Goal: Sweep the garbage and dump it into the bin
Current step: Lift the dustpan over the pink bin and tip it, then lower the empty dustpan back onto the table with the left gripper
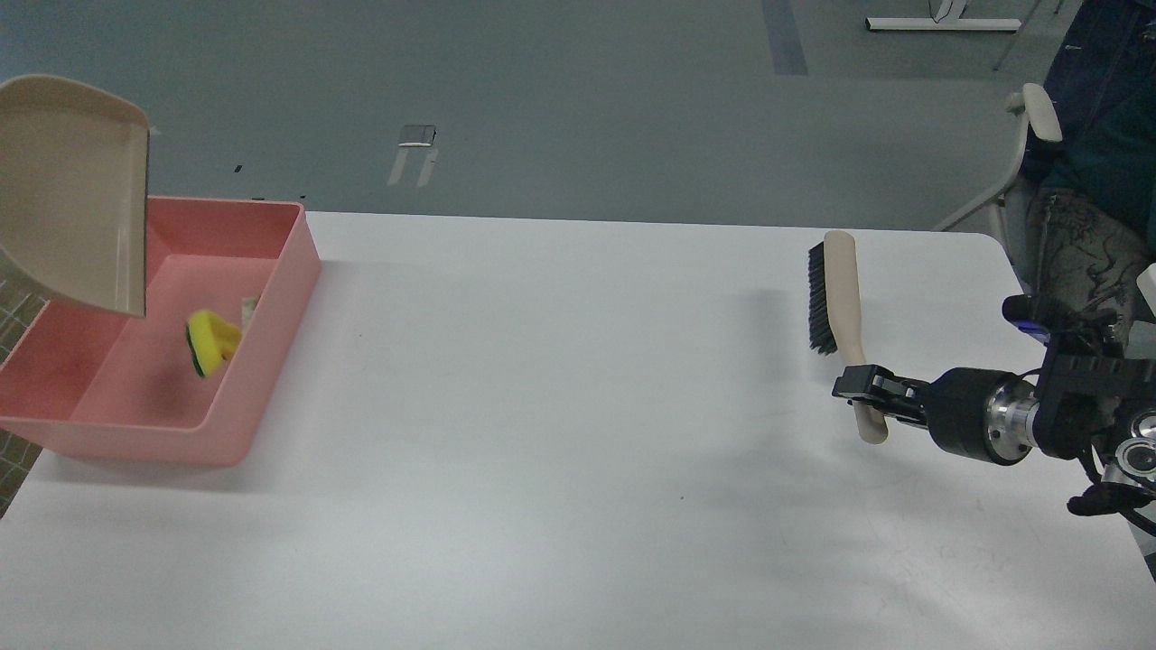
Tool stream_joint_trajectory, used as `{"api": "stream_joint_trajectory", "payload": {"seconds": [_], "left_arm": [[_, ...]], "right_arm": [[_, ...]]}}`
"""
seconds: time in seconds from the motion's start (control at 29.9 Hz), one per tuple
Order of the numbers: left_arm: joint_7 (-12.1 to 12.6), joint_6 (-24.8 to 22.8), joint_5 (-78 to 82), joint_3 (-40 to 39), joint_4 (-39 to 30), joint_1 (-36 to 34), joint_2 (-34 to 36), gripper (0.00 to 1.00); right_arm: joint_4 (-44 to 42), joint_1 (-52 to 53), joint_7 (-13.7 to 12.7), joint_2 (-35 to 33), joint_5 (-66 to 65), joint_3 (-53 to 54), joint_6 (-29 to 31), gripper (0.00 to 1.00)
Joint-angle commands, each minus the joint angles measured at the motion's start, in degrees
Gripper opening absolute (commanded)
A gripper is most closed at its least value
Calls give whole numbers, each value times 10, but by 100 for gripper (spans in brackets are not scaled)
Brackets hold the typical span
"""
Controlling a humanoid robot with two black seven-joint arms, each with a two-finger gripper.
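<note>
Now, step in hand: the dump. You've got the beige plastic dustpan (72, 194) tipped up steeply over the big pink rectangular plastic bin (271, 298), mouth edge down.
Garbage: the bright yellow notched foam chunk (212, 343) sits inside the pink bin, near its right wall, looking slightly blurred as if dropping or just landing. Just behind it, an off-white sliver (249, 309), likely the thin stick, lies against that wall.
Chunk's axis: long side runs roughly up-down in the head view, notch facing right.
Left gripper: out of frame, so its fingers can't be read; only the dustpan shows.
Right gripper (867, 390): fingers clamped around the handle of the beige black-bristled hand brush (835, 298), which it holds over the white table (560, 451).
Brush axis: running away from you, bristles facing left.
Next move, by my reckoning: right the dustpan, swing it clear of the bin and set both tools down.
</note>
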Motion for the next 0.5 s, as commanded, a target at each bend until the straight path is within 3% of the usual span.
{"api": "stream_joint_trajectory", "payload": {"seconds": [0.0, 0.13, 0.27, 0.47], "left_arm": [[-7, 25, 8, -1, 15, -10, 31, 0], [-6, 34, -4, -1, 5, -58, 50, 0], [-7, 14, -15, 8, -36, -128, 46, 0], [2, -64, -16, 37, -117, -168, -30, 0]], "right_arm": [[0, -3, 1, 2, 1, 3, 0, 0], [0, -4, 1, 8, 0, 2, 0, 0], [0, -10, 2, 7, 0, 2, 2, 0], [0, -16, 5, 7, -2, 4, 2, 0]]}}
